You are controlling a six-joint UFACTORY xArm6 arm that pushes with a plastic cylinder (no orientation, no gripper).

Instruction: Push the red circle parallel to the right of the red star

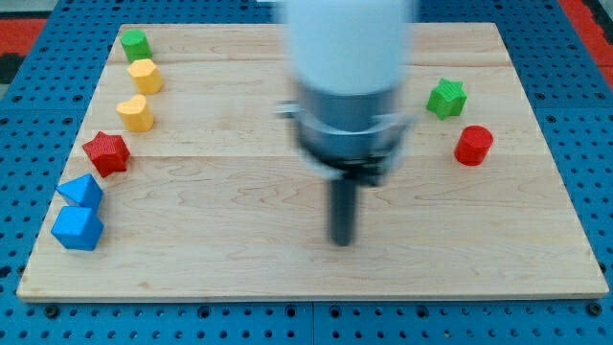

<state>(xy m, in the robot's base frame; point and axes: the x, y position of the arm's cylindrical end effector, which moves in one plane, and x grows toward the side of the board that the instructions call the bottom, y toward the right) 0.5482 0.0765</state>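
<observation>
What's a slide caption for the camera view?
My tip mid-board, red circle far right, red star far left.

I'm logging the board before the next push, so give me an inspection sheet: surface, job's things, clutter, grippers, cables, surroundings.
Surface: pale wooden board, flat, blocks at both side edges.
Job's things: red star near the view's left edge; red circle far off at the view's right, roughly level with it.
Clutter: green block, yellow block, second yellow block, blue block and second blue block down the left side; green star just above the red circle.
Grippers: my tip sits mid-board, touching no block.
Cables: nothing seen.
Surroundings: blue perforated base around the board.
</observation>
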